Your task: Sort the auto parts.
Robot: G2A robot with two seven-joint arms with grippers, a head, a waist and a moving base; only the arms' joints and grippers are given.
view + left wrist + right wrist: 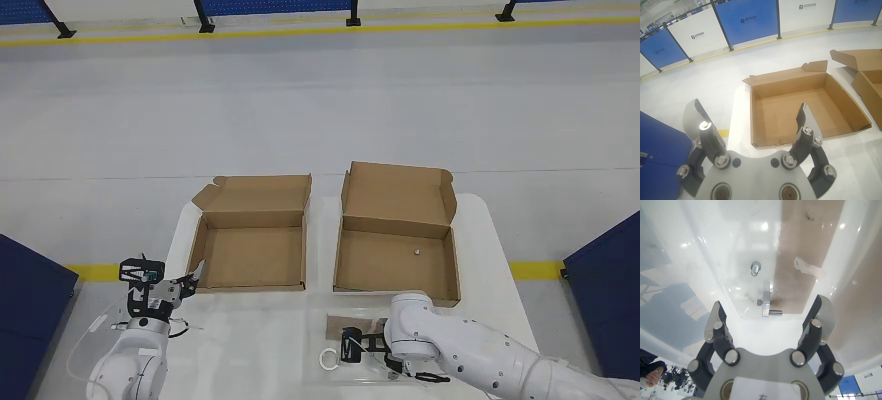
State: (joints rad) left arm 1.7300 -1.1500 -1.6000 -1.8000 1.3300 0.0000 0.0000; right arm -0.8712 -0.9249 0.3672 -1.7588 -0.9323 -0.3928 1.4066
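Right tool [768,303] spread wide above metal bracket [766,307]
Centred on it, likely for a pick; left tool [750,104] open too, parked clear beside cardboard box [787,85]

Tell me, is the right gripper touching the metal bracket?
Apart. The right wrist view shows the right gripper open, with white gaps separating both fingers from the metal bracket.
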